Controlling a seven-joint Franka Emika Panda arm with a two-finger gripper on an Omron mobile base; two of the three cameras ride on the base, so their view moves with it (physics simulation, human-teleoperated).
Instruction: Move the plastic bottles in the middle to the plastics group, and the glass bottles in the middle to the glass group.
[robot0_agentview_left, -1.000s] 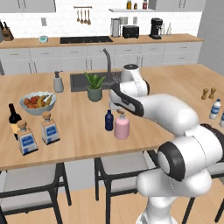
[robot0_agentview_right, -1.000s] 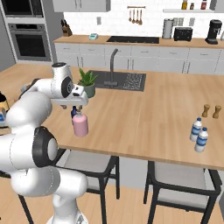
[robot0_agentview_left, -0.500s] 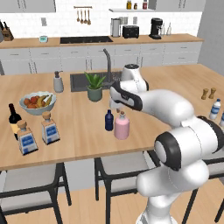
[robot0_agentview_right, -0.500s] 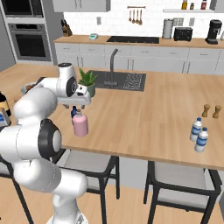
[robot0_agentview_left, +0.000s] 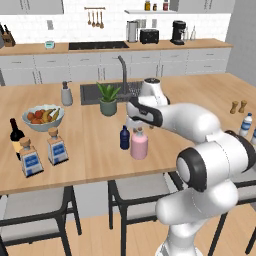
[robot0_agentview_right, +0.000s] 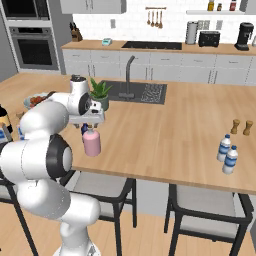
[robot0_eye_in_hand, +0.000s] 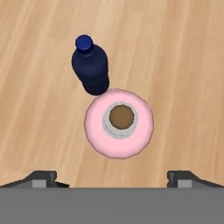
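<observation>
Pale wooden counter (robot0_agentview_left: 90, 155) carries everything, and nearest its front edge on the left stand two square clear bottles with blue labels and tan stoppers (robot0_agentview_left: 31, 159) beside a dark wine bottle with a red top and yellow label (robot0_agentview_left: 16, 135). Near the middle a round pale-pink bottle with a narrow neck and brown stopper (robot0_agentview_left: 139, 144) stands upright, and a small dark navy-blue plastic bottle (robot0_agentview_left: 124, 138) stands just beside it. The fingers (robot0_eye_in_hand: 111, 177) hang wide apart right above the pink bottle, clamped on nothing. Off at the right, two small whitish bottles with blue labels and caps (robot0_agentview_right: 227, 154) stand together, two brown shakers (robot0_agentview_right: 240, 127) behind them. Farther back sit a fruit bowl (robot0_agentview_left: 42, 117) and a potted plant (robot0_agentview_left: 108, 98)
</observation>
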